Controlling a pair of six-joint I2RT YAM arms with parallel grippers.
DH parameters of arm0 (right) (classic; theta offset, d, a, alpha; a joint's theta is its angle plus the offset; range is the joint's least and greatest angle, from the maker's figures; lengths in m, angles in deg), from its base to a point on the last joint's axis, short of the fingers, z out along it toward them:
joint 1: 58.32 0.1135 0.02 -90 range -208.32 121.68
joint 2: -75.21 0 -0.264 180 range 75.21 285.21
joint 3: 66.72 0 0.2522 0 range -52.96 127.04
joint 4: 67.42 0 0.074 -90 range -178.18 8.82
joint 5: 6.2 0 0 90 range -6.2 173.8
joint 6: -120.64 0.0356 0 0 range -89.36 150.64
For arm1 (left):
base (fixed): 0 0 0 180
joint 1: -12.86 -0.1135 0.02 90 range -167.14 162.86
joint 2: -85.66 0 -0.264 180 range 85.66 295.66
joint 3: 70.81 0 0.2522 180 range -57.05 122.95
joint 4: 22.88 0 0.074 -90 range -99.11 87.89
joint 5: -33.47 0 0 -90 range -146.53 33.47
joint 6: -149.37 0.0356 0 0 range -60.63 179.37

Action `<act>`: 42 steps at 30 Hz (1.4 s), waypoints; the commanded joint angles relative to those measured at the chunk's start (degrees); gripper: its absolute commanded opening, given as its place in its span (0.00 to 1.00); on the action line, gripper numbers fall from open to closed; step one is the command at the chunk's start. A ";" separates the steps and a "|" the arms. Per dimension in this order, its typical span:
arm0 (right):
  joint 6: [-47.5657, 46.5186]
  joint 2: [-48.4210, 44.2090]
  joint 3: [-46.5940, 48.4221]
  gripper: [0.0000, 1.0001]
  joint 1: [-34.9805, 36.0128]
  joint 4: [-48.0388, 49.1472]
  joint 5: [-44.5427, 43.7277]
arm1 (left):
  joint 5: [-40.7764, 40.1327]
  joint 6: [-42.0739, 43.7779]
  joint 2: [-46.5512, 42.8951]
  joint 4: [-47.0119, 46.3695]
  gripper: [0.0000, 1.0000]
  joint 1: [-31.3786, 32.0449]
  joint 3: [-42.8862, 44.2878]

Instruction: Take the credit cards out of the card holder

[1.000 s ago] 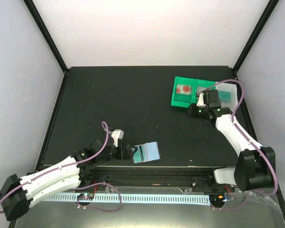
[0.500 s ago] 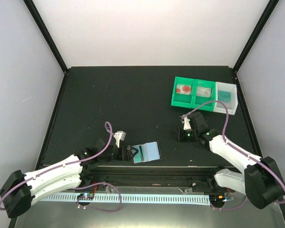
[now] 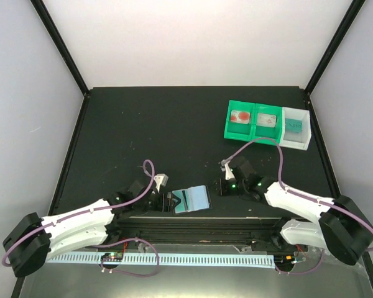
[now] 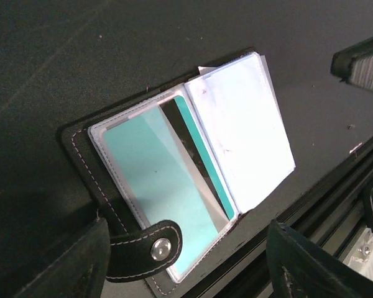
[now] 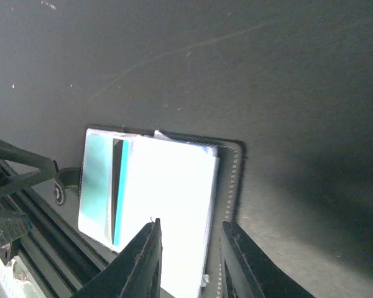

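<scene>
Desk [image 3: 143, 136] seen from above: the card holder [image 3: 193, 200] lies open at the near edge, about midway along it. The left claw [image 3: 166, 201] is just beside its left end and the right claw [image 3: 222, 187] near its right side. In the far right corner a green-and-white tray [image 3: 256, 133] holds a red-marked card [image 3: 241, 116], a pale card [image 3: 268, 119] and a bluish card [image 3: 295, 125], one per compartment. In the left wrist view, the left claw [image 4: 186, 230] is spread wide, empty, straddling the holder's snap strap [image 4: 146, 245]. A teal card [image 4: 152, 186] sits in the holder's left sleeve, beside pale sleeves [image 4: 239, 130]. In the right wrist view, the right claw [image 5: 189, 254] is narrowly parted over the pale sleeves [image 5: 168, 198], gripping nothing; whether it touches them I cannot tell.
</scene>
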State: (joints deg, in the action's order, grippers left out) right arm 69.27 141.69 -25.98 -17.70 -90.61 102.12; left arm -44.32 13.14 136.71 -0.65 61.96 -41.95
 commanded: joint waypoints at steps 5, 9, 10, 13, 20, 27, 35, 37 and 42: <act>4.60 7.49 4.75 0.27 6.78 4.01 -3.25 | -0.42 0.05 1.76 -6.24 0.55 -1.99 -1.72; 5.75 9.40 6.41 0.26 9.64 3.69 -4.12 | -1.57 0.87 2.65 -6.54 0.38 -2.78 -1.43; 6.02 9.71 6.71 0.26 10.52 3.90 -4.47 | -1.79 1.10 3.10 -6.81 0.36 -3.05 -1.46; 7.13 11.44 7.24 0.26 12.28 4.68 -5.37 | -1.10 1.82 4.65 -8.14 0.34 -4.09 -1.33; 9.20 14.79 5.95 0.24 14.11 5.04 -6.88 | 3.56 3.13 3.76 -5.31 0.43 -4.72 1.93; 12.71 11.78 -0.69 0.24 14.22 5.51 -10.47 | 13.17 0.22 3.71 -12.32 0.51 -4.63 1.33; 13.71 6.13 -2.28 0.25 14.30 5.43 -10.42 | 14.17 -5.41 8.31 -18.60 0.46 -4.54 -0.70; 13.38 4.35 -1.88 0.26 14.39 6.54 -9.66 | 12.77 -4.74 8.77 -17.18 0.43 -4.54 -0.76; 12.45 1.45 -1.97 0.27 14.57 11.87 -6.68 | 9.56 -3.88 10.50 -16.09 0.34 -4.72 -1.45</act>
State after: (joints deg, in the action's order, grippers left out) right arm 82.16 144.99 -27.99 -3.65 -83.07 94.32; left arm -32.80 9.18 145.89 -16.05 57.54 -42.74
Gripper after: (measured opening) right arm 0.273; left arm 0.365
